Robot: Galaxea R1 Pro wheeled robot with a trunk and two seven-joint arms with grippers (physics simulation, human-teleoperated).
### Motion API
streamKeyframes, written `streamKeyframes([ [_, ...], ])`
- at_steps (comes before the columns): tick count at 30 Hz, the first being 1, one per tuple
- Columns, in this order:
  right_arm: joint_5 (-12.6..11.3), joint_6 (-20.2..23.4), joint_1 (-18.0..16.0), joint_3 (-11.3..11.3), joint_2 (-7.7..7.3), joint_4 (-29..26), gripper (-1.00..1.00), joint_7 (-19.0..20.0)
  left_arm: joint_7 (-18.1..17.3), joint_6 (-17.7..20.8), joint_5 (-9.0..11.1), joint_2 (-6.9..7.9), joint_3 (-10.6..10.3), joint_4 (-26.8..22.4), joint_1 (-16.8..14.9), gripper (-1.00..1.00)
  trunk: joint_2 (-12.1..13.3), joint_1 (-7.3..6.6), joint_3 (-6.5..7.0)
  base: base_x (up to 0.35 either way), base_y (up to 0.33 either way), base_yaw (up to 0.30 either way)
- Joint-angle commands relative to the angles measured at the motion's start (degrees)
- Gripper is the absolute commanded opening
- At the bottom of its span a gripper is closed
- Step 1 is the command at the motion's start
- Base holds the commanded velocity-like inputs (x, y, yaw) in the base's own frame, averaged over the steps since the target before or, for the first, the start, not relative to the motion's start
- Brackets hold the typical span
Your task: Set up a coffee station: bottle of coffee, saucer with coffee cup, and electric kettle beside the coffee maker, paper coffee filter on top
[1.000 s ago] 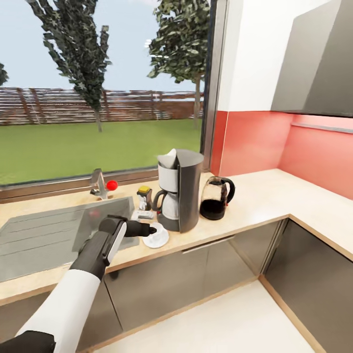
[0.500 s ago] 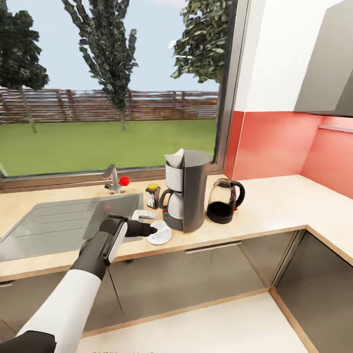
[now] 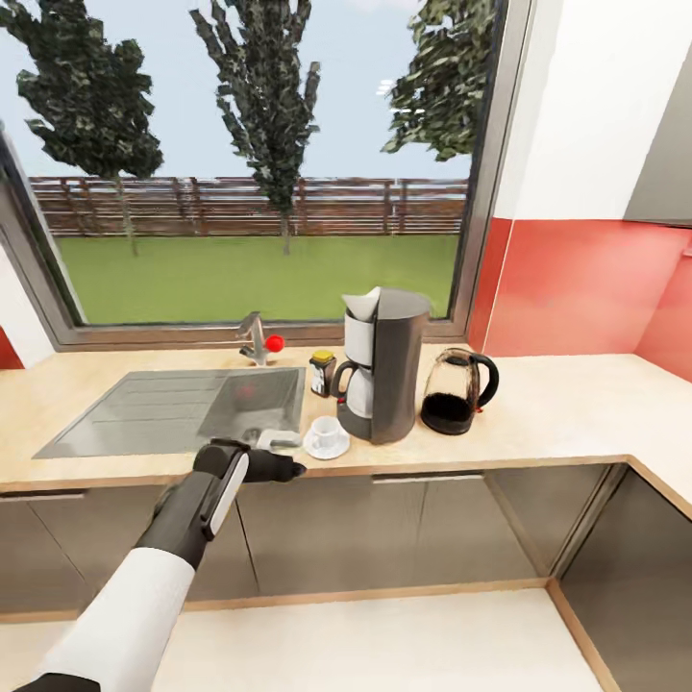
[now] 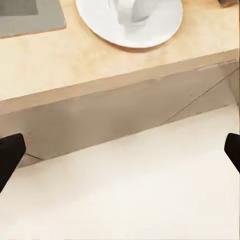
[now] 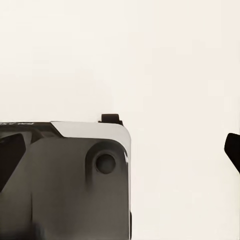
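Both jaws of our left gripper stood apart, empty; just beyond it, cup sat on saucer, beside coffee maker, as required.

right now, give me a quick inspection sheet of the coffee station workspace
Surface: wooden countertop with a sink set in it.
Job's things: coffee maker with paper filter on top; coffee bottle at its left; cup on saucer in front; kettle at its right.
Clutter: none seen.
Grippers: left gripper open, empty, off the counter's front edge; right gripper open.
Cables: nothing seen.
Surroundings: window, red backsplash.
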Motion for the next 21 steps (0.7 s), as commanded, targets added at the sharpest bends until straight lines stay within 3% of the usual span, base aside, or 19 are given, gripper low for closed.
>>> streamKeyframes([
  [1, -0.60, -0.18, -0.01, 0.50, -0.01, 0.01, 1.00, -0.10, -0.02, 0.24, 0.07, -0.04, -0.01, -0.01, 1.06, 1.00, -0.14, 0.01, -0.13, -0.271, -0.187, 0.279],
  [4, -0.59, -0.15, -0.01, 0.50, -0.01, 0.01, 1.00, -0.10, 0.00, -0.43, -0.04, 0.01, 0.06, 0.32, 6.61, 1.00, -0.14, 0.01, -0.13, -0.192, -0.128, 0.237],
  [7, -0.59, -0.15, 0.00, 0.50, -0.01, 0.01, 1.00, -0.10, 0.00, -5.16, -0.19, 0.08, 0.12, 0.89, 11.46, 1.00, -0.14, 0.01, -0.13, -0.040, -0.025, 0.068],
  [8, -0.59, -0.18, 0.00, 0.46, -0.05, 0.01, 1.00, -0.10, 0.00, -7.83, -0.22, 0.34, 0.27, 1.02, 14.49, 1.00, -0.14, 0.01, -0.13, -0.012, -0.008, 0.021],
  [10, -0.60, -0.17, -0.04, 0.44, -0.08, 0.01, 1.00, -0.10, 0.06, -10.69, -0.23, 1.53, 0.32, 1.14, 20.09, 1.00, -0.14, 0.01, -0.13, -0.005, -0.003, 0.008],
  [12, -0.60, -0.15, -0.02, 0.42, -0.09, 0.01, 1.00, -0.09, 0.12, -11.37, -0.19, 2.38, 0.48, 1.24, 23.55, 1.00, -0.14, 0.01, -0.13, -0.002, -0.001, 0.003],
  [16, -0.67, -0.12, -0.01, 0.49, 0.03, 0.04, 1.00, 0.03, 0.16, -12.05, -0.13, 5.44, 0.79, 2.81, 32.48, 1.00, -0.14, 0.01, -0.13, 0.000, 0.000, 0.000],
  [17, -0.67, -0.10, -0.01, 0.49, 0.06, 0.07, 1.00, 0.06, 0.17, -12.29, -0.12, 5.73, 0.80, 3.24, 33.31, 1.00, -0.14, 0.01, -0.13, 0.000, 0.000, 0.000],
  [18, -0.68, 0.00, 0.00, 0.49, 0.36, 0.25, 1.00, 0.16, 0.22, -14.59, -0.10, 6.72, 0.88, 5.67, 36.20, 1.00, -0.14, 0.01, -0.13, 0.000, 0.000, 0.000],
  [21, -0.68, 0.09, -0.01, 0.50, 1.33, 0.36, 1.00, 0.24, 0.47, -19.42, -0.07, 7.97, 0.95, 11.42, 39.02, 1.00, -0.14, 0.01, -0.13, 0.000, 0.000, 0.000],
])
